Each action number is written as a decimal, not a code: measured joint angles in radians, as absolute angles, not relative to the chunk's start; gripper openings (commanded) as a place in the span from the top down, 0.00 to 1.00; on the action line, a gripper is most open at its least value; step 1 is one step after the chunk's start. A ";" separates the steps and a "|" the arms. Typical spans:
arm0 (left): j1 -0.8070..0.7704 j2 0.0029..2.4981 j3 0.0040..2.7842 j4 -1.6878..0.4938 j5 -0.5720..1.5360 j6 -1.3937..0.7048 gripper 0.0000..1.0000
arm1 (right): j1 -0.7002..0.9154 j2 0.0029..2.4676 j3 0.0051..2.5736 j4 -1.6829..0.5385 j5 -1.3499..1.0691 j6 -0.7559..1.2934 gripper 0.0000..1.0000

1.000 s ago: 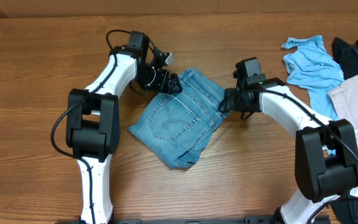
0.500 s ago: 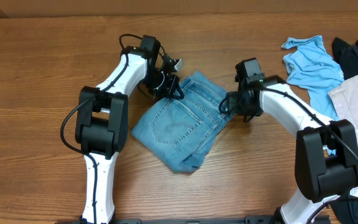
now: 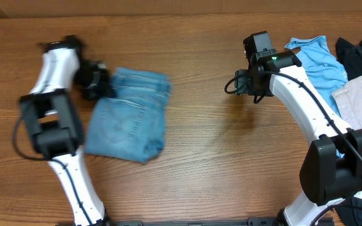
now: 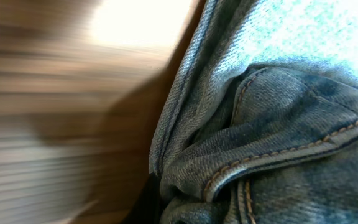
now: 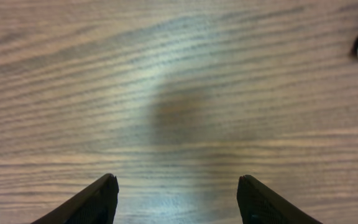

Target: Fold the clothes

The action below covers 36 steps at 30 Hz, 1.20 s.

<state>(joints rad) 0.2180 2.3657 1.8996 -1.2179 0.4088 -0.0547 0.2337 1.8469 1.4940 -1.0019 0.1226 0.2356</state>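
Note:
The clothes, a pair of light-blue denim jeans [image 3: 129, 113], lie folded into a compact bundle on the left part of the wooden table. My left gripper [image 3: 98, 83] is at the bundle's upper left corner, shut on the denim. In the left wrist view, bunched denim with orange stitching [image 4: 272, 124] fills the right half of the frame and hides the fingers. My right gripper [image 3: 236, 86] hovers open over bare wood, well right of the jeans. Its two dark fingertips [image 5: 104, 186] stand wide apart with nothing between them, the right gripper [image 5: 178, 182] looking straight down at the table.
A light-blue shirt [image 3: 313, 63] lies at the back right, just beyond the right arm. A dark garment [image 3: 360, 53] and a beige one [image 3: 360, 107] sit at the right edge. The table [image 3: 200, 157] is brown wood.
The left gripper has closed on the jeans and swept them leftward across the table. The right gripper has left the jeans, pulled back to the upper right and opened wider.

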 measured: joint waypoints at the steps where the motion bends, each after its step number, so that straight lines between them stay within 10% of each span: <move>1: 0.260 2.366 1.900 -1.211 0.409 -0.056 0.96 | 0.232 1.847 1.494 -1.011 0.123 0.235 0.35; 13: 0.609 2.394 2.055 -1.123 0.279 -0.060 0.96 | 0.229 1.847 1.494 -1.033 0.128 0.235 0.35; 15: 0.641 2.404 2.114 -1.126 0.251 -0.060 0.63 | 0.229 1.847 1.494 -1.034 0.119 0.235 0.35; 16: 0.654 2.407 2.148 -1.129 0.240 -0.056 0.06 | 0.229 1.847 1.494 -1.034 0.111 0.235 0.35; 17: 0.662 2.410 2.181 -1.132 0.230 -0.053 0.00 | 0.229 1.847 1.494 -1.034 0.109 0.235 0.35; 36: 0.455 2.411 2.604 -1.517 0.347 -0.091 0.00 | 0.229 1.847 1.494 -1.045 0.091 0.236 0.35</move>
<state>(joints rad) 0.4553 2.4107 2.6041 -1.5173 0.3466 -0.0910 0.2287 1.8469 1.4940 -1.0447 0.0910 0.2356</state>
